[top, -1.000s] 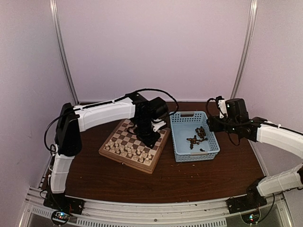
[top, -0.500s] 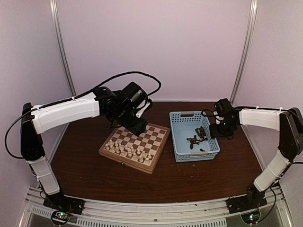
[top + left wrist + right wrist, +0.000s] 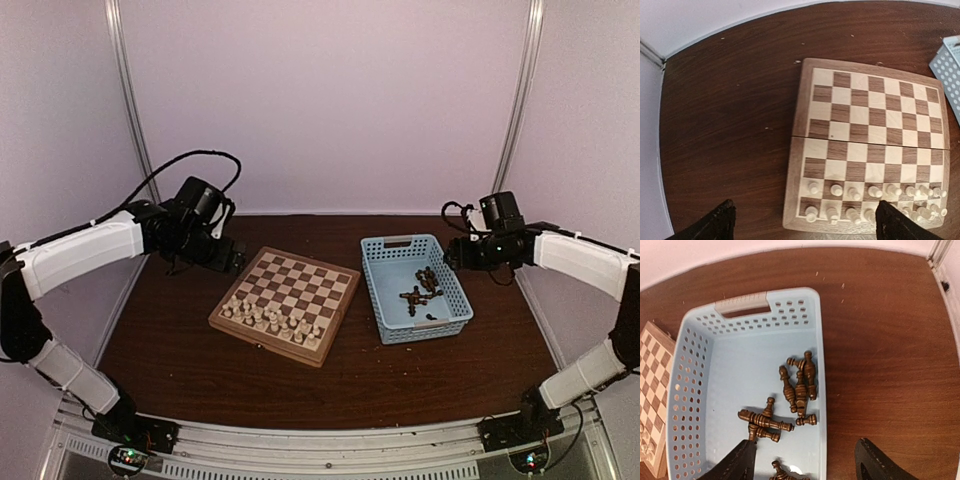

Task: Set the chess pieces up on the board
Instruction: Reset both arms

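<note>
The board (image 3: 300,282) lies left of centre on the dark table, and the left wrist view shows it from above (image 3: 875,110). Cream-white chess pieces (image 3: 268,318) (image 3: 875,191) fill its two nearest rows. Dark brown chess pieces (image 3: 421,291) (image 3: 800,382) lie tumbled in the blue basket. My left gripper (image 3: 226,262) (image 3: 805,225) hangs open and empty off the board's back left corner. My right gripper (image 3: 455,258) (image 3: 807,462) is open over the basket's right wall, holding nothing.
The light-blue perforated basket (image 3: 385,243) (image 3: 742,302) sits right of the board, its handle toward the back wall. Pale walls close in the table at the back and on both sides. Bare brown table (image 3: 330,385) stretches in front of the board and basket.
My left arm has pulled back from over the board to its back left, and its jaws have spread wide. My right gripper stays by the basket's right side.
</note>
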Robot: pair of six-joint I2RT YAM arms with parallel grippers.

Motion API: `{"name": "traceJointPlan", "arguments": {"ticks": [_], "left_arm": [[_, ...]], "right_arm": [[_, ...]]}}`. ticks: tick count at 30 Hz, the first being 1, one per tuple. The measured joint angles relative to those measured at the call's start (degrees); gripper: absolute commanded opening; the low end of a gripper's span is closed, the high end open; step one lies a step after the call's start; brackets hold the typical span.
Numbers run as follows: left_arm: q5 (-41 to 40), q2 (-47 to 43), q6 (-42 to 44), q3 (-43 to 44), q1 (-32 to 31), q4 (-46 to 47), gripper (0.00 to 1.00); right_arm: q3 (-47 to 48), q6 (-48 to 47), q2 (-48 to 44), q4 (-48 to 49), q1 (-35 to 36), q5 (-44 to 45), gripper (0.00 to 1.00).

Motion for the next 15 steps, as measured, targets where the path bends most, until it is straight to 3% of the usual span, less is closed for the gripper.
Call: {"name": "traceJointPlan", "arguments": {"ticks": [4,6,8,10,15], "left_arm": [[-1.8,-8.2,0.0,-8.2,4.1,5.7,0.98],[-3.5,-12.6,1.0,-13.0,4.5,9.8,0.98],[-5.0,-17.2,3.0,-18.4,4.5,14.9,0.98],[-6.3,-21.1,5.9,-23.9,4.5,20.5,0.98],[-10.3,-22.3,12.0,-32.3,4.5,30.0,0.98]], "right_arm": [[-5.1,0.3,-11.6,4.6,0.0,6.2,0.83],[-9.2,-0.1,-18.2,8.5,0.0,10.5,0.8],[-14.9,-1.5,-24.0,15.2,0.0,14.1,0.78],[-23.4,-3.6,-28.2,25.5,0.0,17.5,0.83],[-37.8,-9.6,-29.6,40.7,0.0,18.9,0.91]]}}
